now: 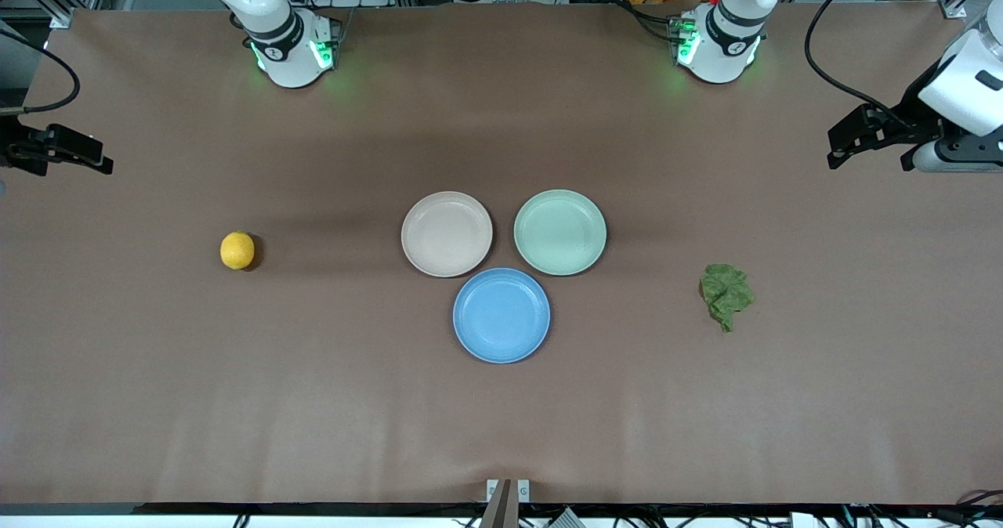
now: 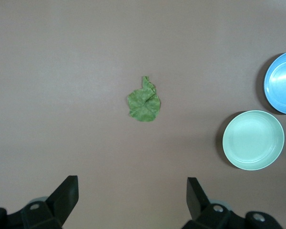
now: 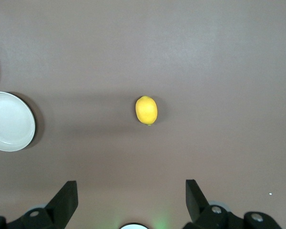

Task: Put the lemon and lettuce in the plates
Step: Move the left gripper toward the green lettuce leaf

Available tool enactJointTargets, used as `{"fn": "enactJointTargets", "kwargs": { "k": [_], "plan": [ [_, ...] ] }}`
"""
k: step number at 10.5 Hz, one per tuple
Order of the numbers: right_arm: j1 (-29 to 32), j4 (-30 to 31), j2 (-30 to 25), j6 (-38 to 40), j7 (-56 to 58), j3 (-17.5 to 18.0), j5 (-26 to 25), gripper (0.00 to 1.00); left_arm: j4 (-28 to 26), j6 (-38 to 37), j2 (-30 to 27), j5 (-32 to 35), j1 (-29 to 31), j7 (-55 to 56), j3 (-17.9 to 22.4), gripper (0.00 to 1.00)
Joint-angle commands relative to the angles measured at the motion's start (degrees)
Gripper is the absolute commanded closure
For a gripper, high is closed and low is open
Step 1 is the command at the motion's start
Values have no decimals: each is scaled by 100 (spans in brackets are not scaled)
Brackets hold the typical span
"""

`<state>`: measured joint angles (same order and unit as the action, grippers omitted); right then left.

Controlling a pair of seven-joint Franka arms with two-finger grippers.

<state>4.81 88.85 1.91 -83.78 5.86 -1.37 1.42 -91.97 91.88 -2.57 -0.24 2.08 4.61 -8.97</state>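
The yellow lemon [image 1: 237,250] lies on the table toward the right arm's end; it also shows in the right wrist view [image 3: 146,110]. The dark green lettuce [image 1: 726,294] lies toward the left arm's end and shows in the left wrist view [image 2: 143,101]. The beige-pink plate [image 1: 447,233] and the mint green plate [image 1: 559,231] sit side by side mid-table, both empty. My left gripper [image 1: 842,148] [image 2: 132,191] hangs open and empty, up over the table's end, apart from the lettuce. My right gripper [image 1: 98,156] [image 3: 131,191] hangs open and empty over the other end, apart from the lemon.
An empty blue plate [image 1: 501,315] sits nearer the front camera, touching the gap between the two other plates. The mint plate [image 2: 253,140] and blue plate [image 2: 282,82] show in the left wrist view, the beige plate [image 3: 9,121] in the right wrist view. The arm bases stand at the table's back edge.
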Motion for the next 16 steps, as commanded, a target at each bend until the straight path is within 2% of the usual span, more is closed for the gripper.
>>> {"fn": "enactJointTargets", "kwargs": {
  "k": [1,4,7,10,14,16],
  "plan": [
    [37,53,-59,11,-32,14,-10,0,144,-100,73,-82,2,5,-17,0],
    [37,53,-50,20,-41,14,-1,0,118,-100,160,6,64,-13,1,0],
    [46,62,-59,29,-32,5,8,0,74,-100,511,-38,-6,-4,-17,0],
    [90,106,-59,116,-15,5,16,0,-145,31,714,6,29,-4,-17,0],
    [142,185,-50,108,3,5,16,0,-1101,1284,775,24,11,-4,-17,0],
    [195,308,-59,20,29,5,25,0,-1350,1857,1212,33,3,-126,-17,0]
  ]
}}
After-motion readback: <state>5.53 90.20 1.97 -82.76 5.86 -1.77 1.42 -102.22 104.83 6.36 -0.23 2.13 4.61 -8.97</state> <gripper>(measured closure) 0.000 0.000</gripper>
